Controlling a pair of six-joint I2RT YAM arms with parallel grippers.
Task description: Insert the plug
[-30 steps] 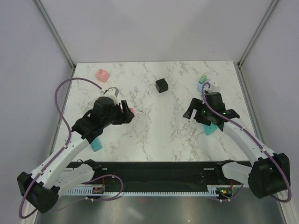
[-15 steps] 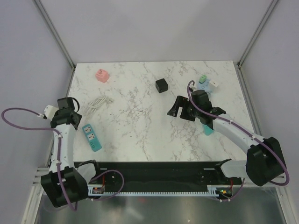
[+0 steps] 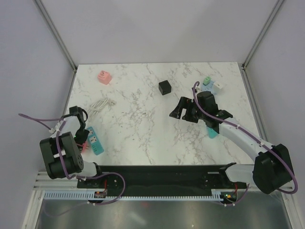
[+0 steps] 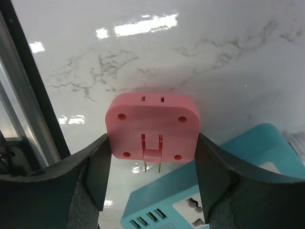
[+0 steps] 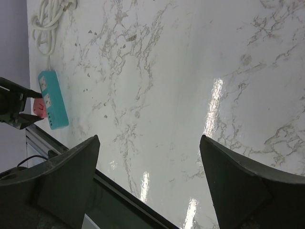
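Marble tabletop (image 3: 143,133), left edge: left gripper (image 4: 152,143) clamped on pink plug (image 4: 152,125); right gripper (image 5: 148,143) spread mid-table.

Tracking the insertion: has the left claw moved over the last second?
Yes: the left claw, gripping the pink plug, swung left and nearer, reaching the teal power strip.

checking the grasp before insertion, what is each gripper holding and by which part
The left gripper holds the pink plug by its two side edges, prongs toward the teal power strip. The right gripper is open, holding nothing.
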